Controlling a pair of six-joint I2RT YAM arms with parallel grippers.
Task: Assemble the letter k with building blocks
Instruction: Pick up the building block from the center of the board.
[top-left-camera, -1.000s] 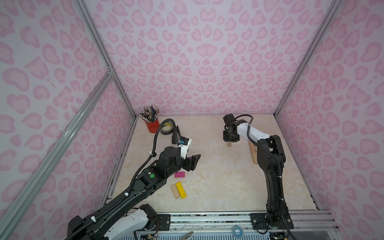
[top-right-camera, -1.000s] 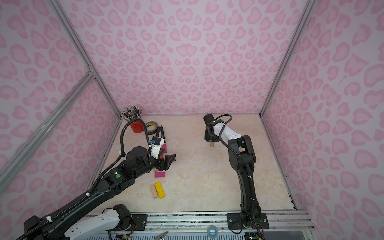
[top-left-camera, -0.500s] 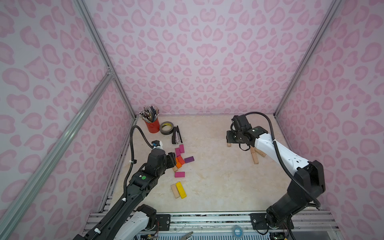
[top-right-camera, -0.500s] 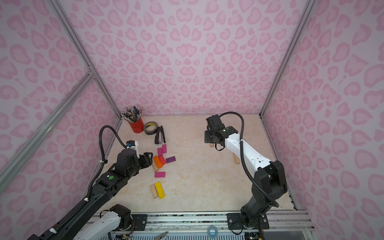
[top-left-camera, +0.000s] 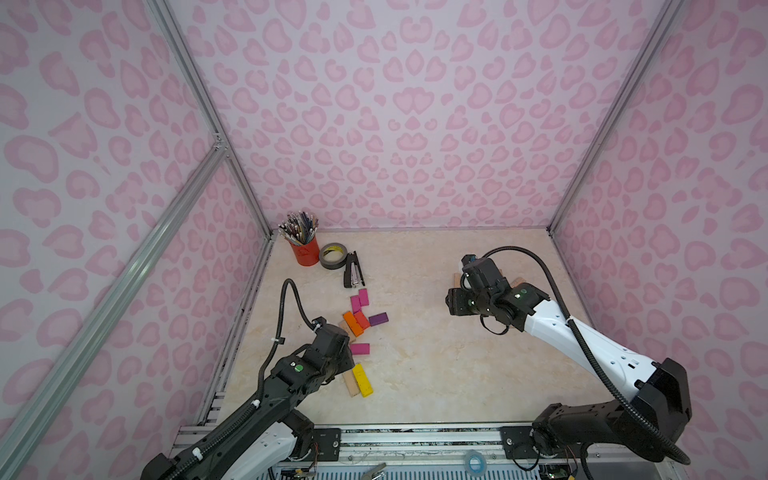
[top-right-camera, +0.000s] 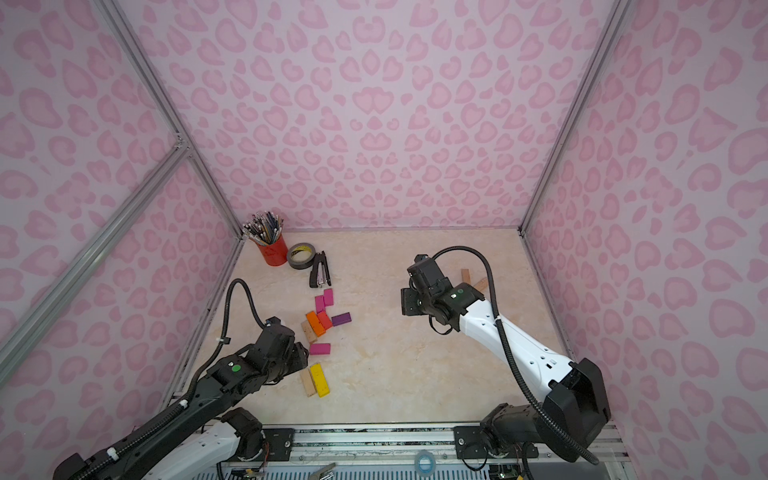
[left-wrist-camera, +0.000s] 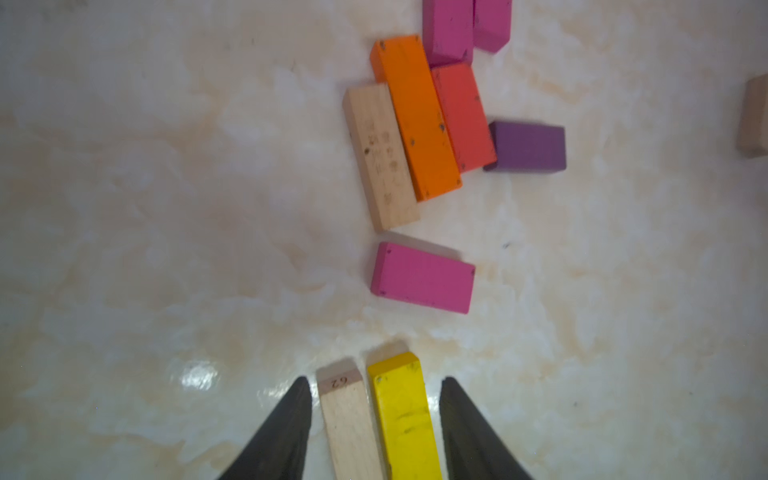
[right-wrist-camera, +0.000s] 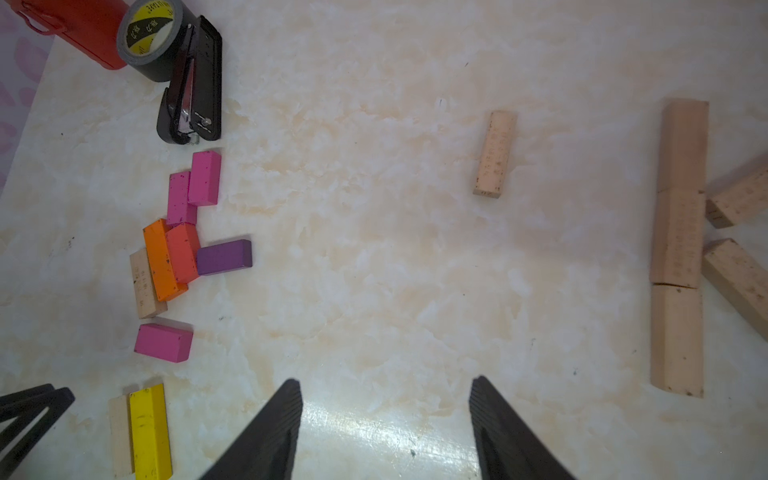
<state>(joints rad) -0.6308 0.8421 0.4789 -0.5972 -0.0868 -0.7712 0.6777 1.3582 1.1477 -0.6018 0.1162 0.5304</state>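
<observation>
**On the tabletop (top-left-camera: 436, 374): left gripper (left-wrist-camera: 375, 379) astride two blocks, right gripper (right-wrist-camera: 385, 379) empty**

In both top views the left arm (top-left-camera: 266, 399) reaches from the near base with its forearm low. Its wrist is bent down over the near end of the coloured blocks. The wrist covers one end of the yellow block (top-left-camera: 362, 380) and the plain wood block (top-left-camera: 350, 383), which lie side by side. Just beyond lie the magenta block (top-left-camera: 360, 348), then the orange block (top-left-camera: 352, 323), red block (top-left-camera: 361, 320) and purple block (top-left-camera: 378, 319), and then two pink blocks (top-left-camera: 359, 300). The right arm (top-left-camera: 582, 349) stretches diagonally across the tabletop, its wrist head raised and turned toward the middle. More wood blocks (top-right-camera: 465, 275) show partly behind it.

In the left wrist view the gripper's two dark fingers (left-wrist-camera: 291, 415) stand apart, one on each side of the yellow and wood pair. A thin strip of tabletop shows between each finger and its block, so the jaws are open and grip nothing.

In the right wrist view the fingers (right-wrist-camera: 270, 432) are spread wide over bare tabletop and hold nothing. Ahead, a line of three wood blocks (right-wrist-camera: 679, 249) lies end to end. Two angled wood blocks (right-wrist-camera: 739, 199) meet or nearly meet it. A single wood block (right-wrist-camera: 495, 153) lies apart, and the stapler (right-wrist-camera: 193, 83), tape roll (right-wrist-camera: 149, 37) and red cup (right-wrist-camera: 83, 29) sit at the far corner.
</observation>
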